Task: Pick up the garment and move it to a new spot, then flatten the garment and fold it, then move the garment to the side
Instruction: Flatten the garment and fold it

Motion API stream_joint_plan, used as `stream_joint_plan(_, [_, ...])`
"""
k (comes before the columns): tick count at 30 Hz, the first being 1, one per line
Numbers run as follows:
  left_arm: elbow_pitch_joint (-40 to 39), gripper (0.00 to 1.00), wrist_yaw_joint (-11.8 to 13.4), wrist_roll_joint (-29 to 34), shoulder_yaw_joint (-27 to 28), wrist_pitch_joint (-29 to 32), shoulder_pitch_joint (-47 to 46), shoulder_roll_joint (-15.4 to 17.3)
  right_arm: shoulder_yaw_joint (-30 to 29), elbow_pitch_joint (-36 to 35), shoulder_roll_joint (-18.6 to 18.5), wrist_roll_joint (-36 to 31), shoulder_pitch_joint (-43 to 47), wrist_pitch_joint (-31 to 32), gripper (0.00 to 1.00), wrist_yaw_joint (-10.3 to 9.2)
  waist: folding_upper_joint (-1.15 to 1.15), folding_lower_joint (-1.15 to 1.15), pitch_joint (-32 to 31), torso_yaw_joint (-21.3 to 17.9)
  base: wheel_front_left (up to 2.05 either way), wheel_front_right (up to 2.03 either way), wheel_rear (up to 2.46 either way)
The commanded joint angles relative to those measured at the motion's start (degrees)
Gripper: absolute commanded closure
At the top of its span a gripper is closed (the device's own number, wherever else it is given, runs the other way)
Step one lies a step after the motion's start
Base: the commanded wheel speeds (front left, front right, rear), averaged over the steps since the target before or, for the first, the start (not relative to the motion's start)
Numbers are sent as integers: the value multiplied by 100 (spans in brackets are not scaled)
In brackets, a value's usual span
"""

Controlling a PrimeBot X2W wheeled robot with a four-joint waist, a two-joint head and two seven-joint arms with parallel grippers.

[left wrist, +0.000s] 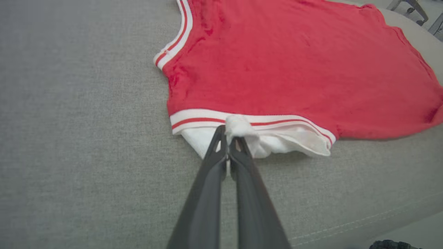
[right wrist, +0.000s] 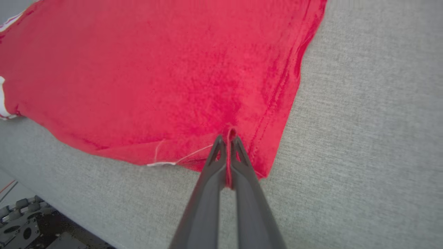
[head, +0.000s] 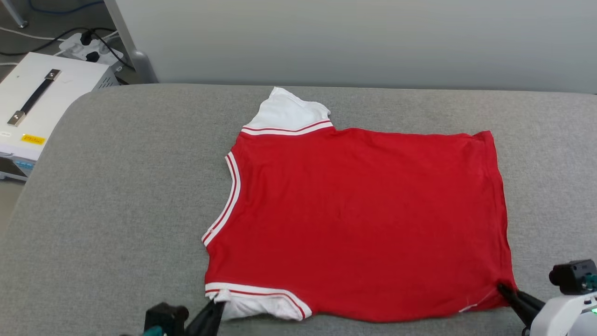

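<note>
Between the grippers the garment [head: 364, 219] lies flat: left gripper [left wrist: 228, 133] pinches its white sleeve [left wrist: 294, 138], right gripper [right wrist: 228, 138] its hem corner [right wrist: 264, 162].

A grey woven padded surface [head: 116, 210] with a rounded left corner was observed across the head view, backed by a pale grey wall panel [head: 354, 42]. A stitched seam [left wrist: 363, 221] was noted along its near edge in the left wrist view. Off its far left corner a white case [head: 56, 88] was recorded, fitted with a black strap handle [head: 35, 97] and marked with a yellow label [head: 33, 139]. Beyond the case a white power strip [head: 72, 45] with black plugs and black cables [head: 51, 42] was seen on the floor, beside a grey metal leg [head: 140, 65].
</note>
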Motion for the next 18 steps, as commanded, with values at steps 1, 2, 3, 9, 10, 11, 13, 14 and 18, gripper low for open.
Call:
stream_joint_plan(1, [52,100,-66,150,46,32,-325,96,-135,-112,99,-41,-127,84,100,-4,0,1,112,-43,0,0,0])
stream_joint_plan(2, [81,100,-96,190,68,43,-473,121,-216,-174,150,-53,-179,140,100,-4,0,1,150,-56,0,0,0])
stream_joint_plan(3, [108,100,-136,224,94,58,-641,145,-309,-250,192,-89,-247,206,100,-4,0,1,199,-69,0,0,0])
stream_joint_plan(9, [403,100,-461,349,228,137,-1639,238,-878,-473,497,-27,-645,606,100,-4,0,1,542,-163,0,0,0])
stream_joint_plan(10, [463,100,-512,377,234,143,-1784,245,-935,-480,545,-16,-721,668,100,-4,0,1,597,-178,0,0,0])
stream_joint_plan(11, [548,100,-568,386,263,144,-1962,245,-974,-484,590,-23,-819,758,100,-4,0,1,684,-199,0,0,0])
stream_joint_plan(13, [741,100,-680,420,272,176,-2271,241,-1075,-445,698,-25,-1018,865,100,-4,0,1,845,-221,0,0,0])
stream_joint_plan(14, [831,100,-725,437,274,176,-2405,229,-1090,-424,731,-43,-1111,917,100,-4,0,1,920,-233,0,0,0])
stream_joint_plan(18, [1338,100,-973,479,232,171,-2934,117,-1102,-268,800,-134,-1534,1084,100,-4,0,1,1219,-262,0,0,0])
